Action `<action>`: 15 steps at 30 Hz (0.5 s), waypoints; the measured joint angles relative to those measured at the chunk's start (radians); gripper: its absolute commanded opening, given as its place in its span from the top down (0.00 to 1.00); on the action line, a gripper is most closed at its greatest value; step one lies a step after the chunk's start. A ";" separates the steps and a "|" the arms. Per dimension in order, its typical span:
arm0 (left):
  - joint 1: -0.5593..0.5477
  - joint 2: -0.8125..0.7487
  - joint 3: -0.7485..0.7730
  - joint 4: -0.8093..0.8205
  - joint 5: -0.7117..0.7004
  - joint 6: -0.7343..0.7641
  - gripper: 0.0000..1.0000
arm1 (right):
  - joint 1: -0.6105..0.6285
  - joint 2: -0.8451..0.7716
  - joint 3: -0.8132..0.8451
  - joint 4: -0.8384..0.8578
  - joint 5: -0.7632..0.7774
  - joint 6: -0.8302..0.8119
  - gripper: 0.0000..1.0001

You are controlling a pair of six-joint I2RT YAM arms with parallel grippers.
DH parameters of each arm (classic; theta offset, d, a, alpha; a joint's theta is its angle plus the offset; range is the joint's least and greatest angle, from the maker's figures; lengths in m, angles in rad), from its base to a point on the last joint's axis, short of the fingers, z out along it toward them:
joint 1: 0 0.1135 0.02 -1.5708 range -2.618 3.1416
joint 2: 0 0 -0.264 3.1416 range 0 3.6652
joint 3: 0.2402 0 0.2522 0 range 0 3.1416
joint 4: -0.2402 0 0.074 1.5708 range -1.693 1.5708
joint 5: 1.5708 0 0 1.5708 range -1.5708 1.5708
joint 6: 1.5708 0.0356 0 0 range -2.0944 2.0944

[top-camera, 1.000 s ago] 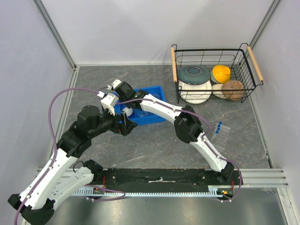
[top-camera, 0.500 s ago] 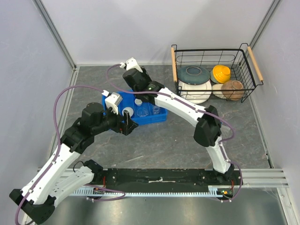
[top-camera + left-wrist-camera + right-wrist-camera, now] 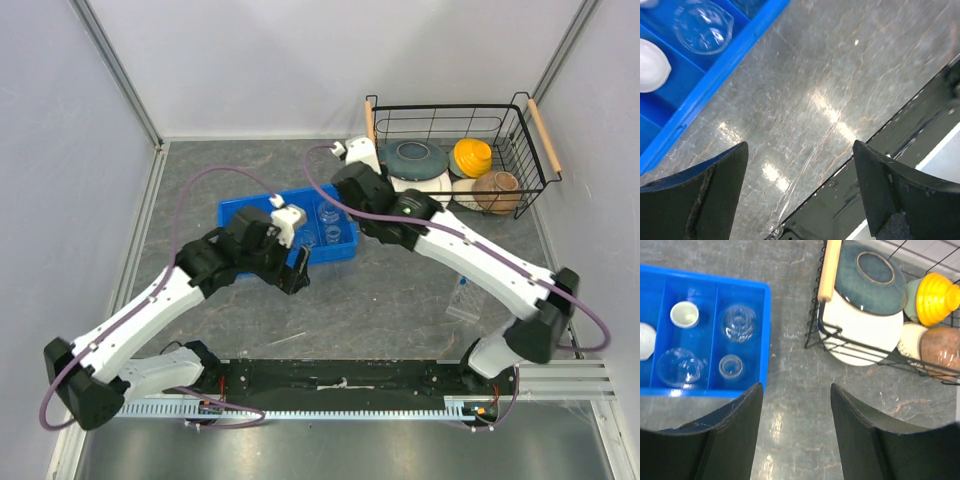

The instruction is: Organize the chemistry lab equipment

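The blue tray (image 3: 765, 335) holds a tiny white cup (image 3: 684, 314), a white round dish (image 3: 645, 341) and three clear glass vessels (image 3: 739, 322) (image 3: 730, 366) (image 3: 679, 367). My right gripper (image 3: 796, 387) hangs open above the bare table between the tray's right end and the wire basket, holding nothing. My left gripper (image 3: 800, 145) is wide open and empty, just in front of the tray's near wall (image 3: 297, 268). A thin clear glass rod (image 3: 800, 177) lies on the table below it. The clear tube rack (image 3: 465, 300) with blue-capped tubes lies at the right, partly behind my right arm.
A black wire basket (image 3: 372, 140) at the back right holds a blue-grey bowl (image 3: 870, 277), a white plate (image 3: 865, 335), a yellow piece (image 3: 936, 297) and a brown one (image 3: 940, 352). A black rail (image 3: 340, 375) runs along the table's near edge.
My right arm has swung from over the tray's left part to its right end, and its jaws have widened. My left gripper has moved right along the tray's front.
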 measured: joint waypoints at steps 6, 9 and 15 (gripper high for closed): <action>-0.192 0.152 0.003 -0.061 -0.163 0.044 0.08 | 0.006 -0.206 -0.149 -0.060 -0.137 0.046 0.36; -0.286 0.195 -0.002 -0.081 -0.227 0.067 0.09 | 0.014 -0.299 -0.227 -0.085 -0.187 0.067 0.36; -0.393 0.266 -0.013 -0.127 -0.323 0.089 0.10 | 0.019 -0.431 -0.324 -0.116 -0.254 0.095 0.36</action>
